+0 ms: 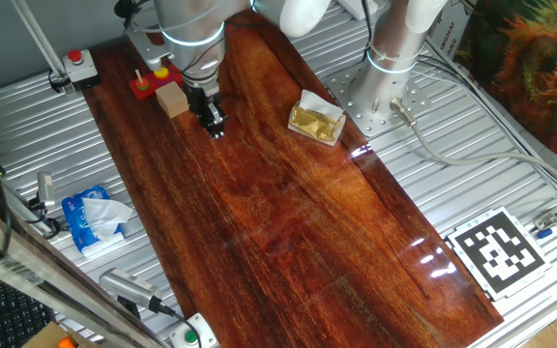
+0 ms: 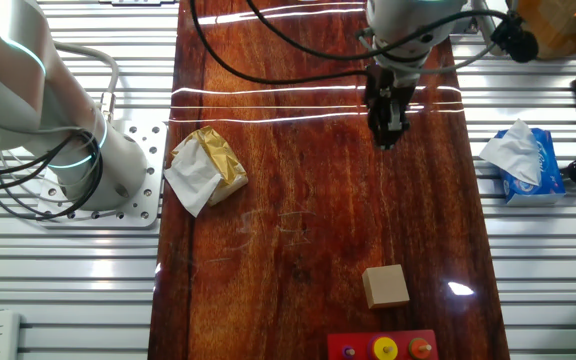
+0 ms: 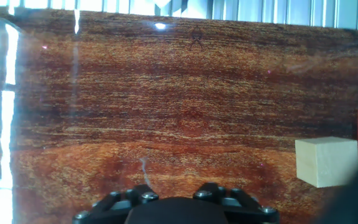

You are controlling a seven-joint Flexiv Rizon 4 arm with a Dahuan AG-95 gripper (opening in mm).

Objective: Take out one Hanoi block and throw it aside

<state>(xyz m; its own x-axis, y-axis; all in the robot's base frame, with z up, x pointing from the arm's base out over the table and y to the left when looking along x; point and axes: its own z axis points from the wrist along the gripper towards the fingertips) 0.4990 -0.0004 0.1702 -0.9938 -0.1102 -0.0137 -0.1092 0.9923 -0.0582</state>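
Red-brown wood fills most of what we see — a long polished tabletop (image 2: 298,250) with metal decking on either side. Going left to right in the other fixed view, we pass a crumpled gold-and-white wrapper (image 2: 206,168) near the left edge, then the tan cube (image 2: 385,286) low down, and just below it, at the bottom edge, a red base (image 2: 381,347) carrying the yellow disc (image 2: 385,348) with a red disc (image 2: 420,349) beside it. Up top the gripper (image 2: 388,138) hangs over bare wood, well apart from the base; off the tabletop to the right lies a tissue pack (image 2: 524,160).

We judge the task to be at its very start: the yellow disc sits on its base, untouched, and nothing is held. The fingers look close together and empty, though no view shows the gap plainly, so we cannot tell for sure. In the hand view only the cube and a sliver of red base show at the right edge.

Next we would need to carry the hand past the cube to the base — without nudging the cube — then spread the fingers around the yellow disc and lift it straight off.
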